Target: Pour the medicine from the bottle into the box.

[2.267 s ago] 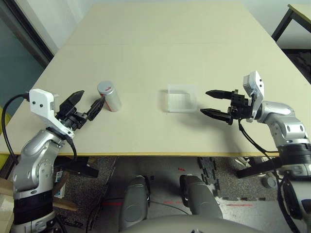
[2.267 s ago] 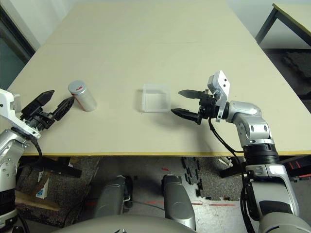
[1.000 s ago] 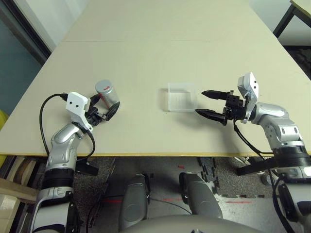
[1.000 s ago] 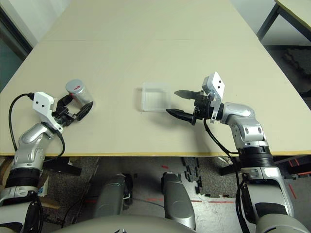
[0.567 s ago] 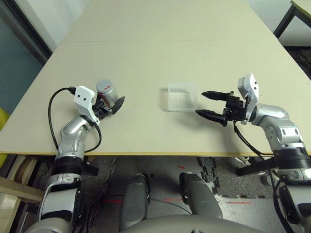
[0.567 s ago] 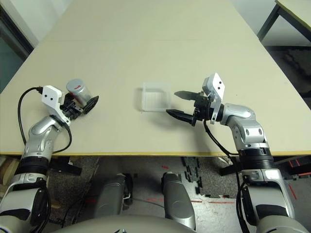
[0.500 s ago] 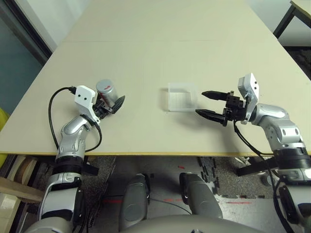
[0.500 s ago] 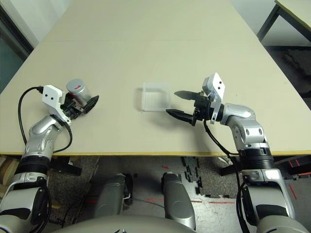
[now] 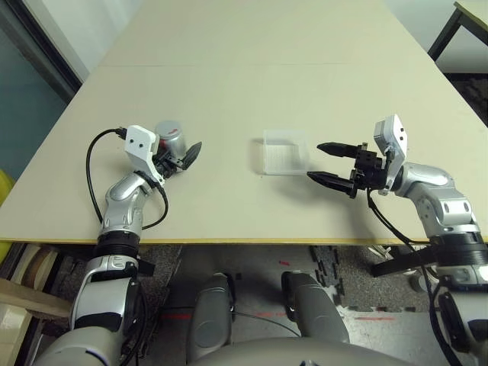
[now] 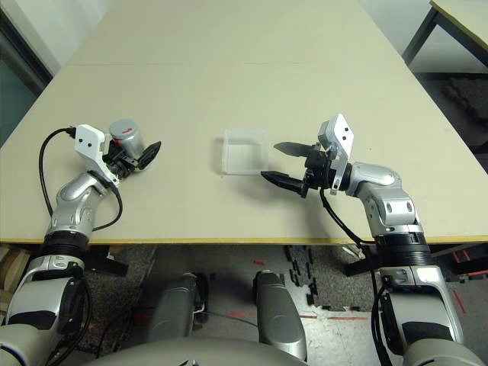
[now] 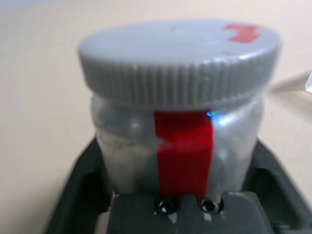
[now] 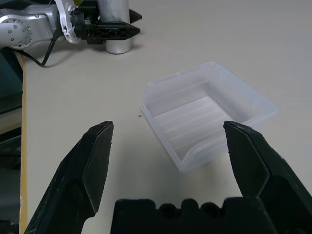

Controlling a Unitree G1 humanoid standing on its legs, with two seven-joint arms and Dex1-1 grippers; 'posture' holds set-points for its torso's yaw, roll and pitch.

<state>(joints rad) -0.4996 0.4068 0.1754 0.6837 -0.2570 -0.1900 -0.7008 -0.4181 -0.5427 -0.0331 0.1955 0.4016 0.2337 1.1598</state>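
**Left fingers stand open around the bottle as the box waits at centre**

At the left of the head camera's frame, the left gripper (image 9: 181,155) has its black fingers (image 11: 80,190) open on either side of the bottle (image 9: 172,139), not yet gripping it, which stands upright on the pale counter (image 9: 252,91) with its grey ribbed cap (image 11: 179,58) on. A red strip (image 11: 184,156) runs down the bottle's side between the fingers. The clear box (image 9: 286,152) sits just right of the frame's centre, well apart from the bottle. At the right, the right gripper (image 9: 328,162) hovers just beside the box's right wall, its fingers (image 12: 90,161) spread wide apart and holding nothing. The medicine cannot be made out.
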